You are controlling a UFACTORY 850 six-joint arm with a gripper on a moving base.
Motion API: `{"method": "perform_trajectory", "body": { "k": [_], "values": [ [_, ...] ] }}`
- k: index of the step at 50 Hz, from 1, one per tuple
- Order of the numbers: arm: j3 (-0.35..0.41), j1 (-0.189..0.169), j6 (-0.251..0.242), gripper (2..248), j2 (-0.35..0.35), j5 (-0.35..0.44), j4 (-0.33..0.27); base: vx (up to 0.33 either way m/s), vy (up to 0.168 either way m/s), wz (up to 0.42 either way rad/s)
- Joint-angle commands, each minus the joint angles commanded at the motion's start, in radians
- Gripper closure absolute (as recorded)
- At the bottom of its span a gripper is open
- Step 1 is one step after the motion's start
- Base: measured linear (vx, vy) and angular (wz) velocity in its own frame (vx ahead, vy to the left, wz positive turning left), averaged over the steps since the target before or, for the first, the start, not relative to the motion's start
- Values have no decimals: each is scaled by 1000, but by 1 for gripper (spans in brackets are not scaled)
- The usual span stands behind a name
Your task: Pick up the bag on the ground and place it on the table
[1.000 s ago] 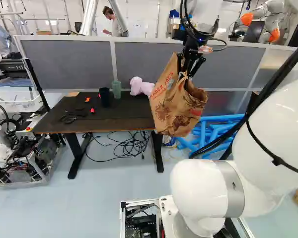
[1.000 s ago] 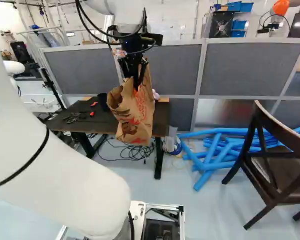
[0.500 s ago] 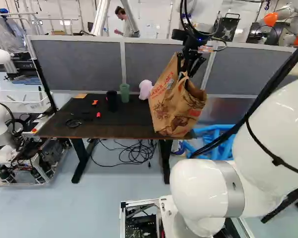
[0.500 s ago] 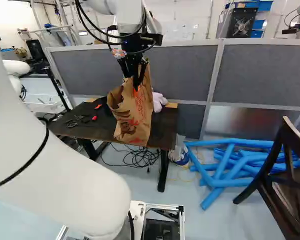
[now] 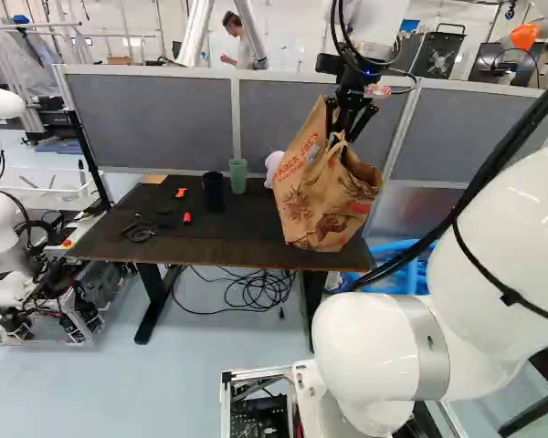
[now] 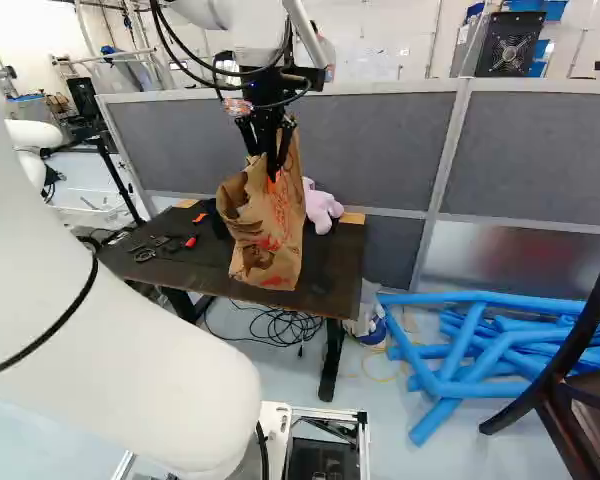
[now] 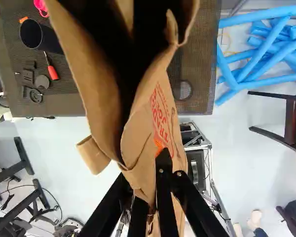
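Observation:
My gripper [image 5: 340,132] is high at the right of the left base view, shut on the upper edge of a brown paper bag [image 5: 320,205] with red print. The bag hangs upright, its mouth gaping, and covers part of the dark table [image 5: 210,245] at its right end. In the wrist view the gripper [image 7: 147,185] pinches the folded paper rim, and the bag [image 7: 160,116] spreads ahead of it over the table's near edge [image 7: 202,106]. Whether its bottom touches the tabletop I cannot tell.
On the table stand a black cup [image 5: 214,192], a green cup [image 5: 237,175] and a pink plush [image 6: 320,205]; small tools [image 5: 142,230] lie there. Blue tubes [image 6: 480,340] and a chair [image 6: 580,370] are to the right. A grey partition [image 5: 146,119] stands behind. Another robot [image 5: 2,224] is at far left.
The base has moved nearer to the table and turned somewhat left; the table shows larger and farther right under the bag. Arm and held bag keep their pose against the base.

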Motion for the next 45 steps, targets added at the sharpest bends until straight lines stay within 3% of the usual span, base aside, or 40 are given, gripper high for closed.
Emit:
{"method": "perform_trajectory", "body": {
  "k": [21,45],
  "values": [
    [-9,2,0,229,-10,1,0,-1,0,0],
    [-66,10,0,229,-74,-8,-14,0,0,0]
  ]
}}
